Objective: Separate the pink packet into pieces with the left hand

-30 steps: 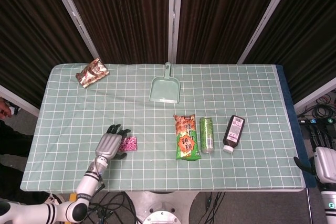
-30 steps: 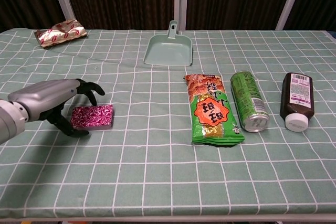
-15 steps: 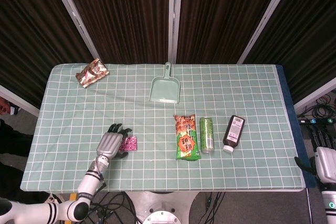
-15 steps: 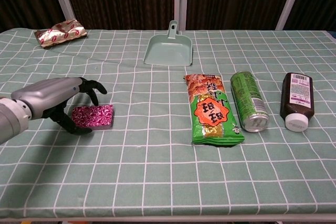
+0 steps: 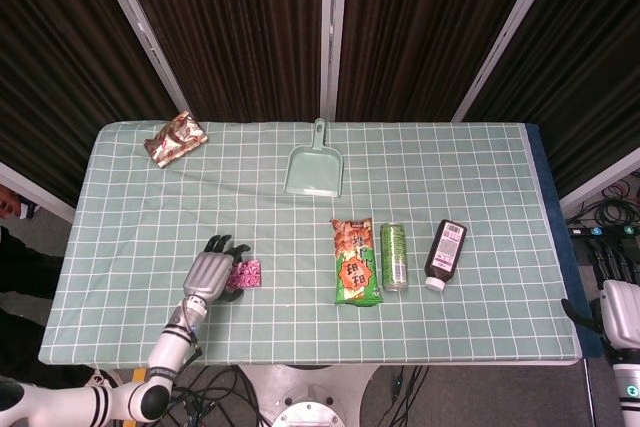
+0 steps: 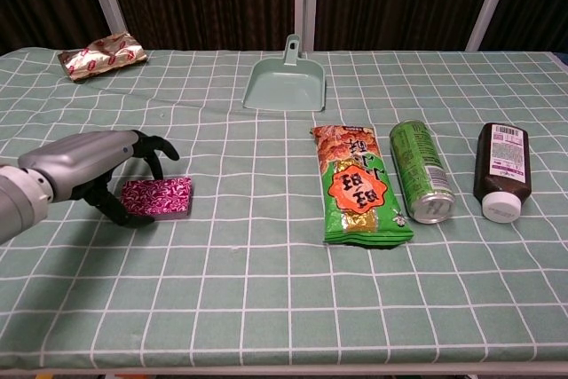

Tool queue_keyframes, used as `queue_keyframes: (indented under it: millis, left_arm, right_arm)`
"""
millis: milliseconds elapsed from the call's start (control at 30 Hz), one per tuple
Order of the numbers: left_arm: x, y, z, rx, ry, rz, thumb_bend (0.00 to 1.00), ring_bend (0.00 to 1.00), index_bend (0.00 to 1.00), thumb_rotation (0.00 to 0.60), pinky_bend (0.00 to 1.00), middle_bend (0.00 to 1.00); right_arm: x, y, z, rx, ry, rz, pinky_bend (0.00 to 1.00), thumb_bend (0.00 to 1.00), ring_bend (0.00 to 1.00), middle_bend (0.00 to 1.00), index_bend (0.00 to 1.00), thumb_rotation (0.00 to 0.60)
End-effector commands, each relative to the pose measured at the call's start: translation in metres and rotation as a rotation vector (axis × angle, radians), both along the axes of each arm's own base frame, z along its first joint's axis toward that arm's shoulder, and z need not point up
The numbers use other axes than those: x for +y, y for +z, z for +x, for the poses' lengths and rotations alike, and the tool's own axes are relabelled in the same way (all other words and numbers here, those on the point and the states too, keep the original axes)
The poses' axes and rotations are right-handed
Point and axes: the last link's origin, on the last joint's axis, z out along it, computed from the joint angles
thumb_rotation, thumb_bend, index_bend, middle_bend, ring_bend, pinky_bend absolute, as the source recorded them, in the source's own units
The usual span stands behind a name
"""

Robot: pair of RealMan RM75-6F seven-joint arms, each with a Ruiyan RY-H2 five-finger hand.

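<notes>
From my head camera I look down on a table (image 5: 480, 177) under a pale green cloth with a white grid. My left hand (image 5: 208, 275), silver-backed with dark fingers, sits near the front left edge. The pink packet (image 5: 244, 273), small, flat and rectangular, lies on the cloth just to its right, partly beneath the fingertips. A crinkled foil snack bag (image 5: 175, 138) lies at the far left corner. A mint plastic dustpan (image 5: 315, 164) lies near the back middle. Right of centre lie a green snack pouch (image 5: 357, 262), a green can (image 5: 393, 256) on its side and a dark brown bottle (image 5: 446, 253) with a white cap. My right hand (image 5: 620, 312) shows at the lower right, off the table; I cannot tell how its fingers lie.

From my chest camera, the left hand (image 6: 89, 170) arches over the left end of the glossy pink packet (image 6: 158, 197), fingers curved and spread, thumb low beside it. Whether the fingers are touching the packet I cannot tell; it lies flat on the cloth.
</notes>
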Motion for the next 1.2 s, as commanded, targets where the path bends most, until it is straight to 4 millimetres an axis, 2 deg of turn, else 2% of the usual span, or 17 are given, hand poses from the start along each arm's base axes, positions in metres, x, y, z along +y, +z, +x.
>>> queue_keyframes:
  millis: [33,567,733,1200]
  left_arm:
    - [-0.0001,-0.0002,-0.0001,-0.001,0.001,0.0,0.22,0.05,0.21,0.6,0.05,0.32]
    - [0.0011,0.0004,-0.002,0.012,-0.002,0.011,0.23,0.07,0.22,0.6,0.05,0.37]
    - [0.0006,-0.0002,-0.0019,0.014,-0.004,0.014,0.23,0.09,0.22,0.6,0.05,0.41]
    - [0.0017,0.0043,0.0014,-0.008,0.002,0.03,0.25,0.1,0.23,0.6,0.05,0.44]
  right_arm:
    - [0.0001,0.0003,-0.0002,0.0,0.0,-0.001,0.0,0.16,0.0,0.01,0.0,0.6]
    - [0.0005,0.0012,-0.002,-0.003,-0.003,-0.003,0.0,0.16,0.0,0.01,0.0,0.6]
    - [0.0004,0.0014,-0.0031,-0.004,-0.007,-0.004,0.0,0.17,0.0,0.01,0.0,0.6]
    - [0.0006,0.0023,-0.0028,-0.006,-0.004,-0.009,0.0,0.16,0.0,0.01,0.0,0.6]
